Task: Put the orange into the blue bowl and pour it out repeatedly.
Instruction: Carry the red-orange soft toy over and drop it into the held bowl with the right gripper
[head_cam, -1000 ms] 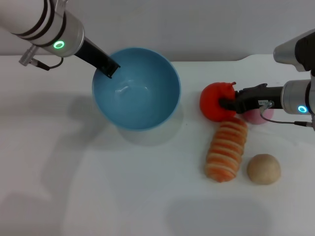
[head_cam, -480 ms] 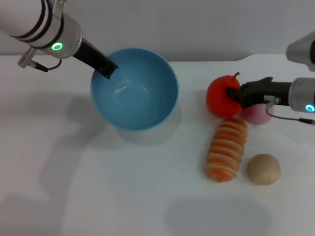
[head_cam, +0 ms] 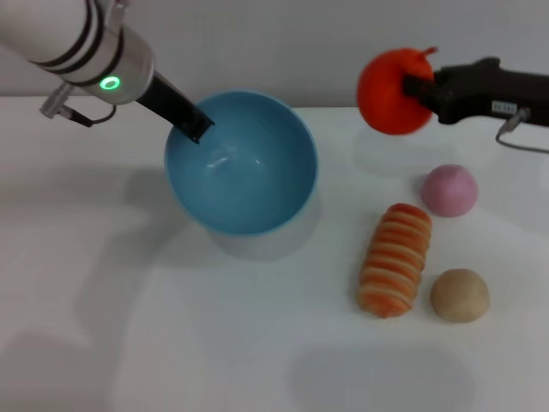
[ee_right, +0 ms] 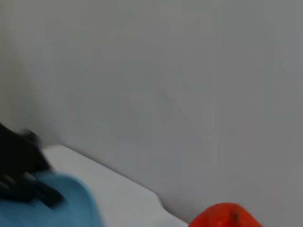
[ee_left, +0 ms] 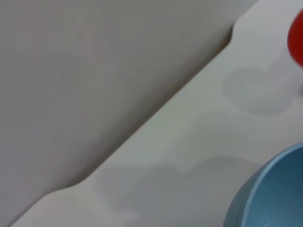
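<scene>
Head view showed my right gripper (head_cam: pixel 410 86) with jaws clamped on the orange (head_cam: pixel 390 92), held above the worktop (head_cam: pixel 257 326). My left gripper (head_cam: pixel 196 126) gripped the blue bowl (head_cam: pixel 242 163) by its rim.

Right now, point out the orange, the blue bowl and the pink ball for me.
orange (head_cam: pixel 391 93), head view, middle of its red-orange body, held up by the right end effector.
blue bowl (head_cam: pixel 296 142), head view, its right inner wall near the rim.
pink ball (head_cam: pixel 449 190), head view, centre of its top surface.
</scene>
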